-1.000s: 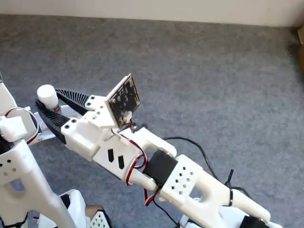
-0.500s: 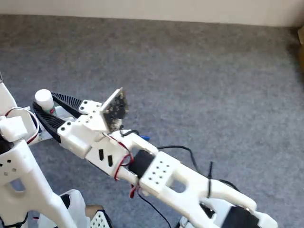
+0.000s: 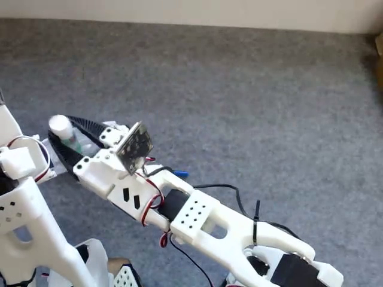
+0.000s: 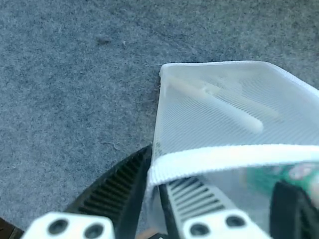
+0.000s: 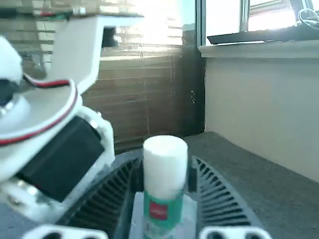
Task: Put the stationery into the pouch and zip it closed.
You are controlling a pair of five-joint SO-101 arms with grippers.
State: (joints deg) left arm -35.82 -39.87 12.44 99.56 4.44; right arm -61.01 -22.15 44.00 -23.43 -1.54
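Your items: one white-capped glue stick (image 3: 60, 125), clamped in the right gripper (image 5: 164, 167) at the high view's middle left; one white mesh pouch (image 4: 224, 119) beside it, rim pinched in the left gripper (image 4: 154, 172), jaws narrow.

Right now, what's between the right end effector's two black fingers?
A white-capped, green-labelled glue stick, gripped on both sides by the ribbed fingers. The right wrist view shows it clearest; the high view shows it too.

you'll see the glue stick (image 5: 164, 184), white cap over a green label, upright between the right gripper's (image 3: 61, 134) black fingers. your white mesh pouch (image 4: 224, 114) is held above grey carpet (image 4: 75, 74), pale sticks inside.
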